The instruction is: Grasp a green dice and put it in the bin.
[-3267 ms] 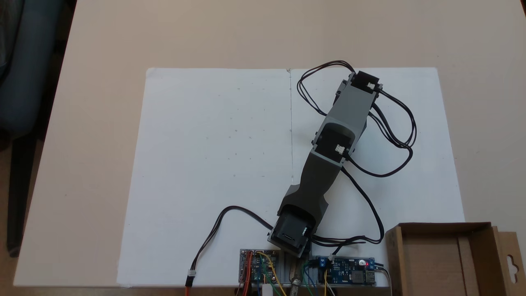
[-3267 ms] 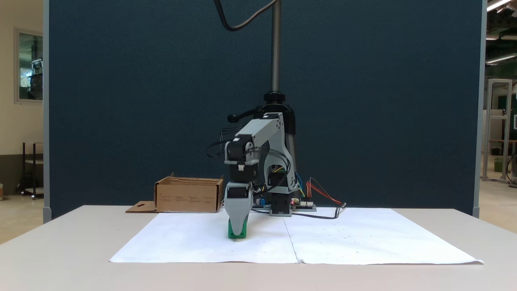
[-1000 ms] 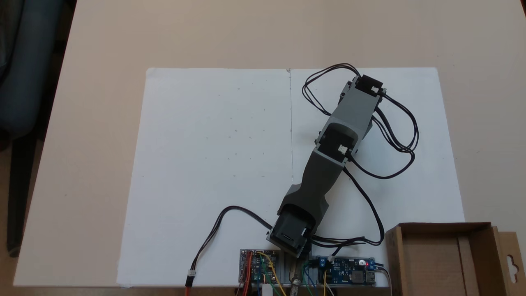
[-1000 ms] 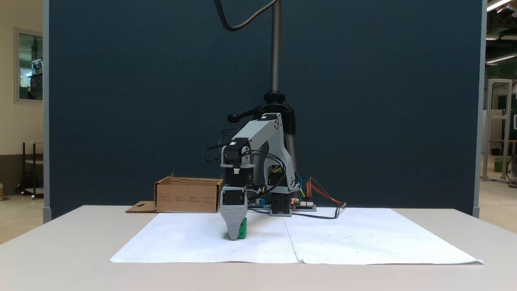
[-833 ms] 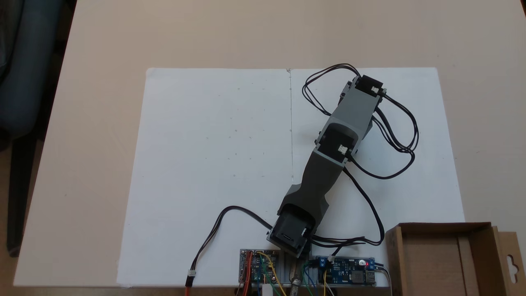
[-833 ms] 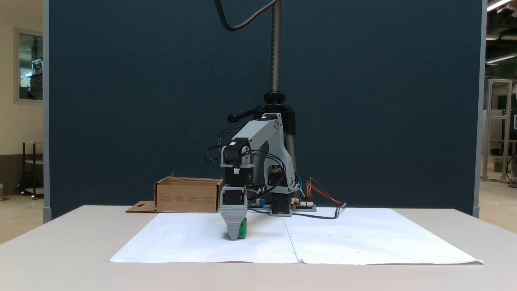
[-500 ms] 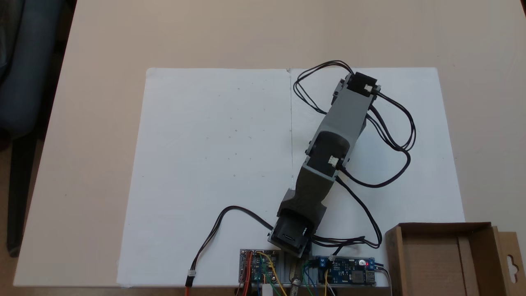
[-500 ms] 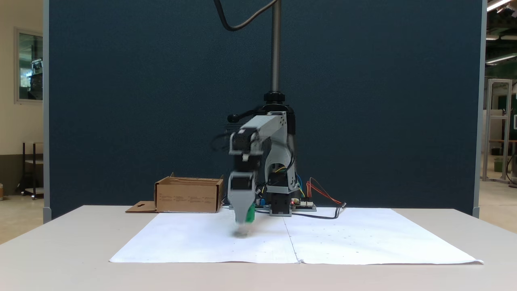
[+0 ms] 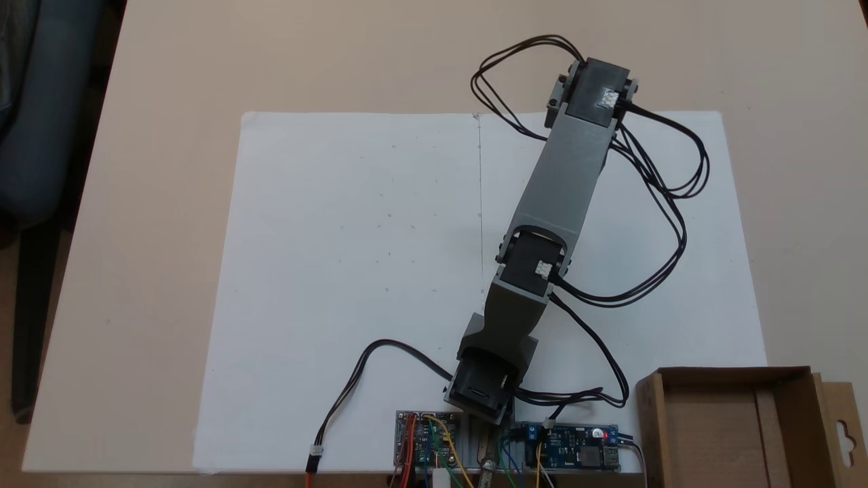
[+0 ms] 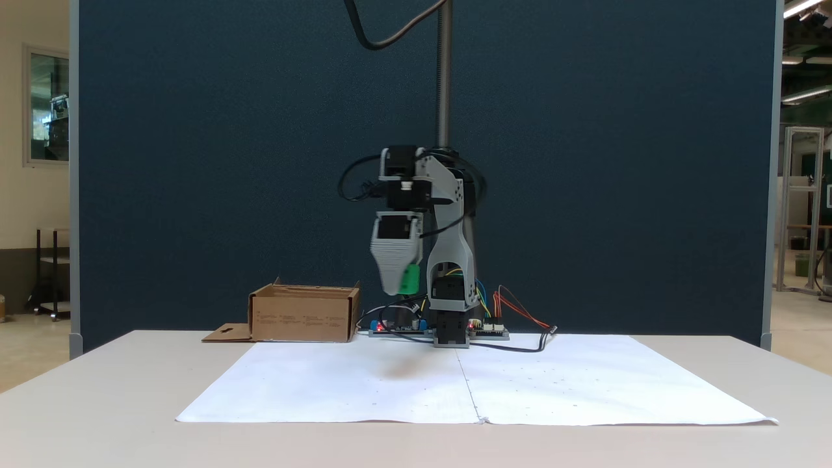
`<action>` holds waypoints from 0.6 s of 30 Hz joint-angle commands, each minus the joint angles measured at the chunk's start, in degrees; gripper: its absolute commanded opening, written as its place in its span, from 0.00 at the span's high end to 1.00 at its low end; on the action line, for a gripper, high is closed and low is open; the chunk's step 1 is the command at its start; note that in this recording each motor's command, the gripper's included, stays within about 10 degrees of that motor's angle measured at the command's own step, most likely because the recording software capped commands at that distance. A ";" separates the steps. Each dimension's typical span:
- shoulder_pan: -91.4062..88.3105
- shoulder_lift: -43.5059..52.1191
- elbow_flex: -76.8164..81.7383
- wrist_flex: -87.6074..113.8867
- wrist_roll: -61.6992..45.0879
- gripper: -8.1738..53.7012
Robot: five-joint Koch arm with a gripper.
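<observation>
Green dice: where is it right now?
In a fixed view, the green dice is held in the gripper, lifted well above the white paper, to the right of the bin and not yet over it.

Dark blue partition [image 10: 585,162] behind table [image 10: 97,416]

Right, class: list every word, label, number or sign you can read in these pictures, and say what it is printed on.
No text can be read.
The box has small dark print along its side, too small to read.
The circuit boards carry markings too tiny to make out.
The gripper and green dice show no legible marks.
</observation>
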 commanded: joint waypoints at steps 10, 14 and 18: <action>36.19 2.81 -9.05 4.83 0.53 0.67; 51.40 1.58 -9.05 4.39 -1.85 0.67; 62.14 -0.18 -9.05 2.72 -6.15 0.67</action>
